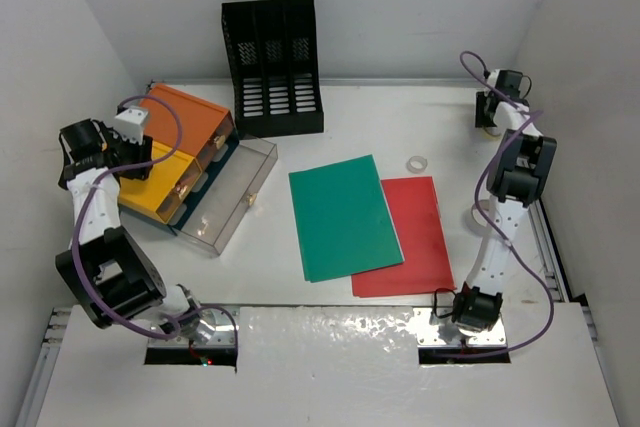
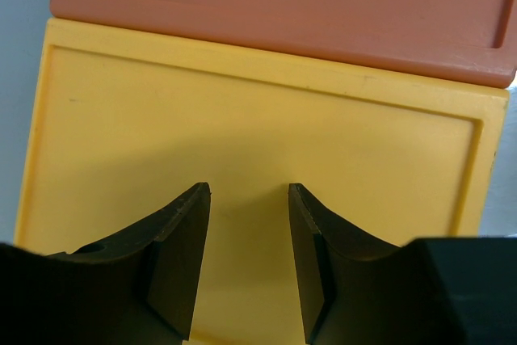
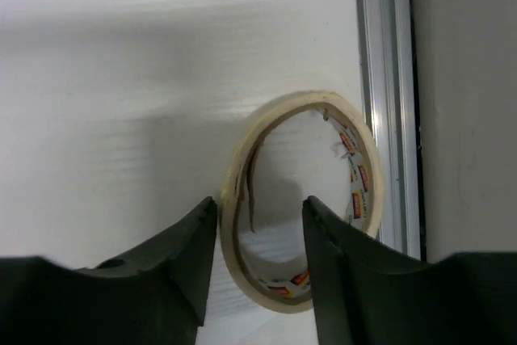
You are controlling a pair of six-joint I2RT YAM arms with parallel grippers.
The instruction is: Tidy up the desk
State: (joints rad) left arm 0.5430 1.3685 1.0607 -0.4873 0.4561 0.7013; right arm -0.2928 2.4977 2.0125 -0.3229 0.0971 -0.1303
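White walls boxed in the desk (image 1: 400,117). From the top camera we saw a green folder (image 1: 343,215) overlapping a red folder (image 1: 415,237) mid-desk. A file rack (image 1: 272,67) stood at the back, and a drawer box (image 1: 175,152) sat far left with its clear drawer (image 1: 230,197) pulled out, probably ready for loose bits. The left gripper (image 1: 133,120) hung over that box, and the right gripper (image 1: 490,115) was down in the far right corner.

In the left wrist view the fingers stood partly apart over the box's yellow top, holding nothing, and the desk hardly showed.

In the right wrist view the jaws were partly open astride one wall of a tape roll (image 3: 365,179), one finger outside the ring and one inside. They weren't pinching it, as far as we could tell. The desk lay right underneath, its rail (image 3: 388,78) just beside the roll.
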